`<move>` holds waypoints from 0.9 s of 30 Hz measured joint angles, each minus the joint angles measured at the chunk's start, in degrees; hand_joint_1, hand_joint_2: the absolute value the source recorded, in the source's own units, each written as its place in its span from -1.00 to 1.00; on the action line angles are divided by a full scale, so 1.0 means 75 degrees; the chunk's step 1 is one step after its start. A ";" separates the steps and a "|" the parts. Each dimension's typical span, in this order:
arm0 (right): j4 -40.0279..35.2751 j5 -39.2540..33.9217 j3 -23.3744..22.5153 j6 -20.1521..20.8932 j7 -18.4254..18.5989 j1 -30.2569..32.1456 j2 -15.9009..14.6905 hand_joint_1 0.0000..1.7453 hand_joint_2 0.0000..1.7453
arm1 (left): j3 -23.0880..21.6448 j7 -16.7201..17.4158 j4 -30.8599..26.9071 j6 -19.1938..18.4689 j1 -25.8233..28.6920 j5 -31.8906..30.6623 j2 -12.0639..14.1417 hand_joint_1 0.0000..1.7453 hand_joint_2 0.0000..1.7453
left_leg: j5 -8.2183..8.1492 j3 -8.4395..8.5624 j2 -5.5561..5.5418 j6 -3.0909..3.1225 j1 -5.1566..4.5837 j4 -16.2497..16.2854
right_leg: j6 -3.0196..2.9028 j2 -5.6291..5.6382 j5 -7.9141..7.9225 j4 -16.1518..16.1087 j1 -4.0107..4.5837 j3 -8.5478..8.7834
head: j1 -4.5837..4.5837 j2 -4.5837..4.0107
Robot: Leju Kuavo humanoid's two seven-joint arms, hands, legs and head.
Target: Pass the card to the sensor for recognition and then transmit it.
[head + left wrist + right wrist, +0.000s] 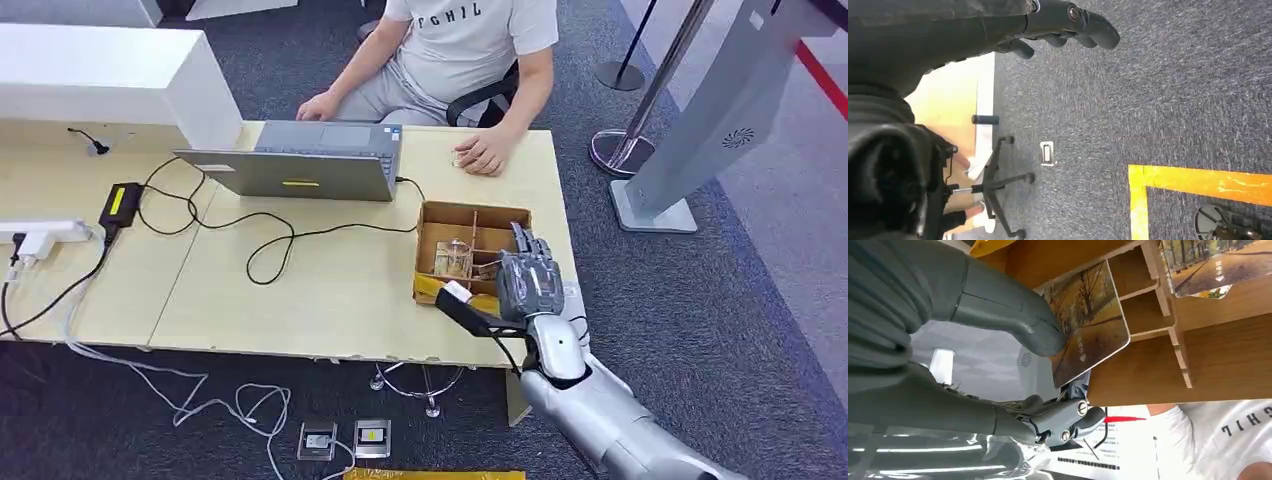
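Left to right across the scene. The left hand (1068, 22) hangs beside the desk above the carpet (1173, 100), its dark fingers (1098, 32) open and holding nothing. On the desk (300, 290) an open laptop (300, 170) stands before a seated person (460, 60), whose hand (482, 152) rests on the desktop. Toward the desk's right end lies a wooden divider box (470, 215); the right hand (528, 280) is raised over its near edge on a forearm reaching up from below. In the right wrist view the card (1088, 325), printed with an autumn avenue, is pinched at one end between thumb (1013, 325) and fingers, its free end over the box's compartments; a second card (1218, 265) lies in the box. The card appears thin, stiff, light and glossy, hence probably slippery: a firm pinch across its flat faces near one short edge seems best, leaving the remainder exposed for the sensor.
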 joint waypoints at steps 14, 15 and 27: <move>0.0111 0.0000 -0.0006 -0.0023 -0.0006 -0.0017 0.0047 1.00 1.00 | 0.0003 0.0012 0.0000 0.0012 0.0000 0.0000 -0.0020 -1.00 -1.00 | 0.0000 0.0002 0.0000 0.0000 0.0000 0.0000 | 0.0000 0.0000 0.0000 0.0000 0.0000 0.0002 | 0.0000 0.0000; 0.0117 -0.0003 -0.0006 -0.0055 -0.0035 -0.0017 0.0050 1.00 1.00 | 0.0003 0.0015 0.0000 0.0011 0.0001 0.0000 -0.0020 -1.00 -1.00 | 0.0000 0.0002 0.0000 0.0000 0.0000 0.0000 | 0.0000 0.0000 0.0000 0.0000 0.0000 0.0002 | 0.0000 0.0000; -0.0461 0.0333 -0.0239 -0.0393 0.0289 -0.0950 0.0201 1.00 1.00 | -0.0003 0.0032 0.0000 -0.0018 0.0001 -0.0158 -0.0026 -1.00 -1.00 | 0.0007 0.0006 0.0006 -0.0007 0.0000 0.0000 | -0.0005 0.0015 0.0007 0.0003 0.0000 0.0000 | 0.0000 0.0000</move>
